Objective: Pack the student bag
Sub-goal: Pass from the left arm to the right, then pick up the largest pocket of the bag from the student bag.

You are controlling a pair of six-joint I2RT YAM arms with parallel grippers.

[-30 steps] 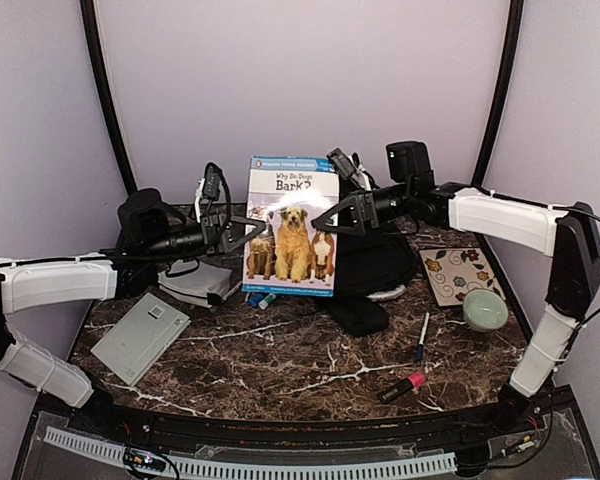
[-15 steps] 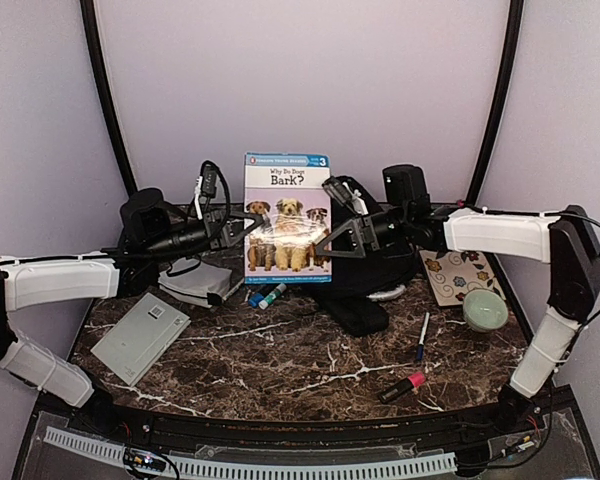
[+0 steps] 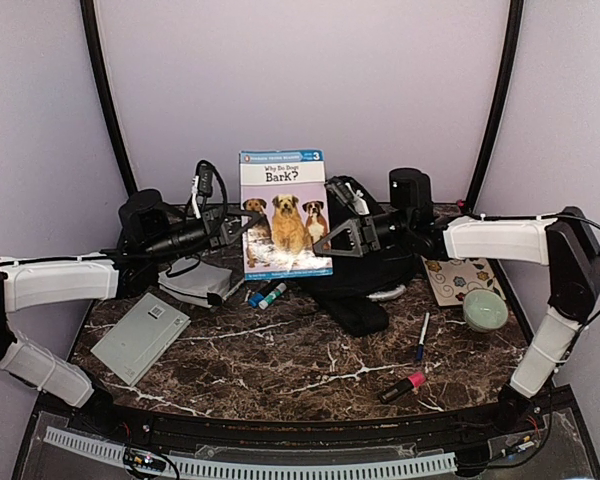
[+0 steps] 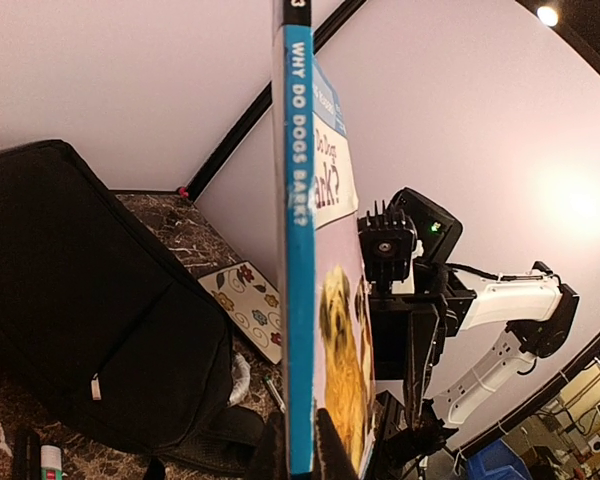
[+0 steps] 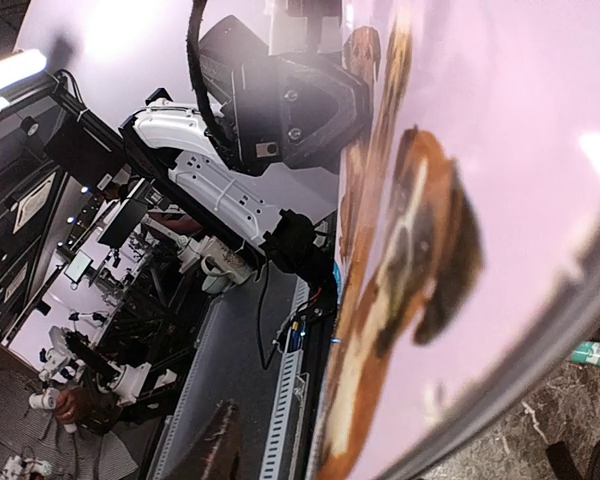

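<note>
The book "Why Do Dogs Bark?" (image 3: 285, 215) is held upright in the air above the back of the table. My left gripper (image 3: 242, 228) is shut on its spine edge; in the left wrist view both fingers (image 4: 335, 440) pinch the blue spine (image 4: 298, 250). My right gripper (image 3: 327, 240) is at the book's right edge with its jaws partly closed. In the right wrist view one finger (image 5: 215, 445) still stands off the cover (image 5: 500, 200); the other is hidden behind the book. The black student bag (image 3: 375, 265) lies behind and below the book, and also shows in the left wrist view (image 4: 80, 300).
A grey flat case (image 3: 140, 337) and a pale pouch (image 3: 195, 283) lie at the left. Markers (image 3: 270, 296) lie under the book. On the right are a floral notebook (image 3: 460, 273), a green round object (image 3: 485, 310), a pen (image 3: 421, 337) and a pink marker (image 3: 402, 386).
The book has shifted a little left and back and now stands straighter. The right gripper's jaws have narrowed around the book's right edge. The left grip is unchanged.
</note>
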